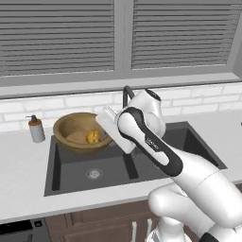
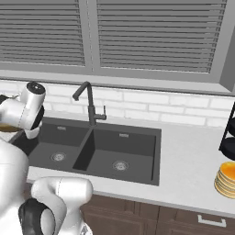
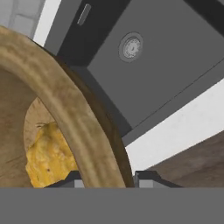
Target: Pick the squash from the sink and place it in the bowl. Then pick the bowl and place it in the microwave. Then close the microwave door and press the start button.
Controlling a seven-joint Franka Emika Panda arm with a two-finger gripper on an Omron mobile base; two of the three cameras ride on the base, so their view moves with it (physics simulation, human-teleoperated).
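Above the left basin of the dark grey double sink [image 1: 118,165], the wide light-brown wooden bowl [image 1: 78,127] hangs tilted, its near wall pinched between the jaws of the gripper [image 3: 107,177], one tip each side. The small yellow lumpy squash [image 1: 92,137] sits inside, at 9 o'clock of that wall in the hand view. My read: lift level, then carry to the microwave.

squash [image 1: 93,137]: in the bowl [image 1: 71,124]
bowl: over the sink's [image 1: 108,170] left basin
soap bottle [image 1: 36,128]: on the tabletop [image 1: 21,175], left of bowl
faucet [image 2: 89,104]: behind sink
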